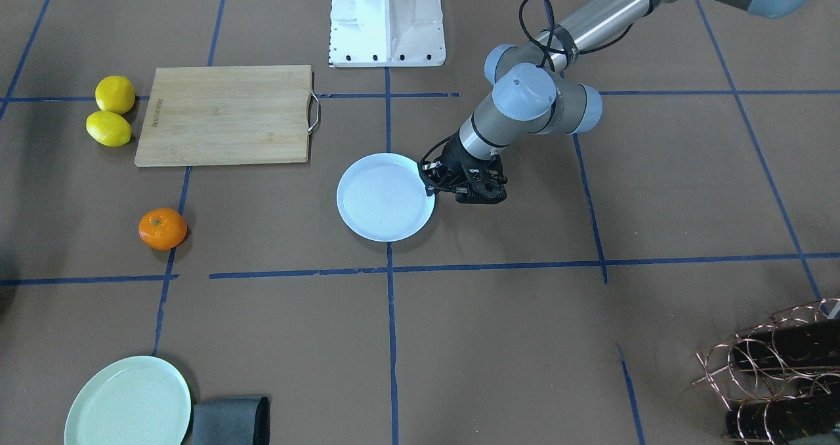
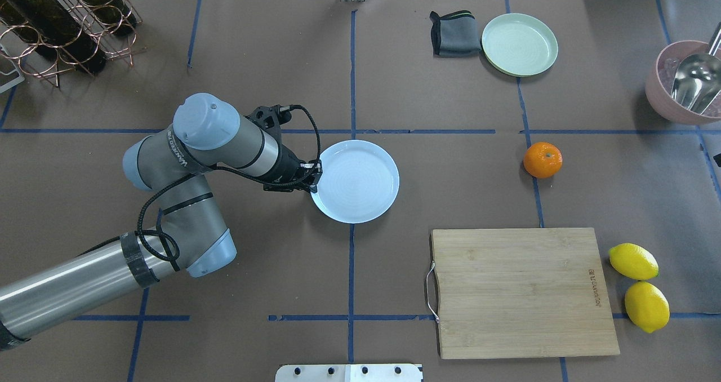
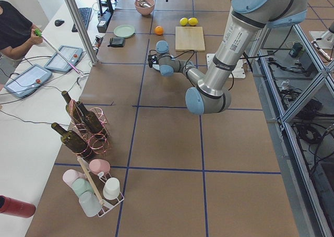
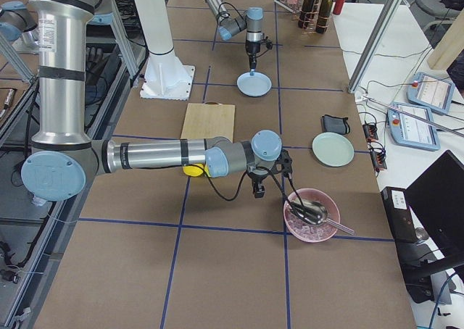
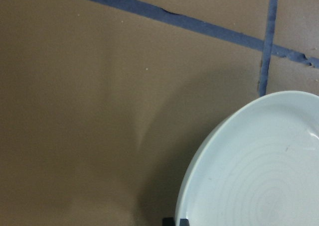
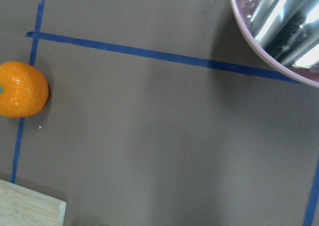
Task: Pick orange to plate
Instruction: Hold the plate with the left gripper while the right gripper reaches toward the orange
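Observation:
The orange [image 2: 542, 159] lies alone on the brown table, on a blue tape line, well to the right of the pale bluish-white plate [image 2: 357, 182]. It also shows at the left edge of the right wrist view [image 6: 22, 89]. My left gripper [image 2: 313, 186] is low at the plate's [image 1: 386, 197] near-left rim, its fingertips [image 5: 175, 221] close together on the rim. My right gripper [image 4: 258, 191] hangs above the table between the orange and the pink bowl; whether it is open or shut cannot be told.
A bamboo cutting board [image 2: 521, 292] lies nearer the robot than the orange, with two lemons [image 2: 633, 261] beside it. A mint-green plate [image 2: 519, 44] and grey cloth [image 2: 453, 32] sit far back. A pink bowl [image 2: 684, 83] holds a metal scoop. A wine rack [image 2: 62, 21] stands far left.

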Controlling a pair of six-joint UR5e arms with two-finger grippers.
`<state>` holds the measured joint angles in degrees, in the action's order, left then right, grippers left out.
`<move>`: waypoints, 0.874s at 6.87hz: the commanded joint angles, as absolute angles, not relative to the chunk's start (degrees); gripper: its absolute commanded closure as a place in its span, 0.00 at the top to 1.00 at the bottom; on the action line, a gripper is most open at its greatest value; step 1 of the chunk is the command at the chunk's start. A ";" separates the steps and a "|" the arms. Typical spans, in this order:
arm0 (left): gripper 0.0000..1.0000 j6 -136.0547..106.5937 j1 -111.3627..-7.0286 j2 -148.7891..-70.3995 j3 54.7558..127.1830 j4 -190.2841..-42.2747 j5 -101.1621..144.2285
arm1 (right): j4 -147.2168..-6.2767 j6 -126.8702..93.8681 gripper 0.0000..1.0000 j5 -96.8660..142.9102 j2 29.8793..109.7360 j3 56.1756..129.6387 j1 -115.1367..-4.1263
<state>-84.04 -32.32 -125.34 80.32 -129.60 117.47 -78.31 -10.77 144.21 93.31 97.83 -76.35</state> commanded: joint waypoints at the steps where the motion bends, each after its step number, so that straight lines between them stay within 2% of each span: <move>1: 0.73 -84.02 -32.25 -125.07 82.16 -129.64 117.16 | -73.05 -26.64 1.00 143.09 88.71 97.91 -70.60; 2: 0.84 -84.02 -32.52 -124.89 83.57 -129.64 117.16 | -72.60 -34.55 1.00 140.13 85.81 98.43 -66.75; 3: 0.86 -84.02 -32.52 -124.89 83.58 -129.64 117.16 | -71.90 -43.59 1.00 134.09 81.87 98.96 -61.92; 6: 0.88 -84.02 -32.52 -124.72 83.94 -129.64 117.07 | -71.98 -53.32 1.00 121.14 79.28 100.81 -50.74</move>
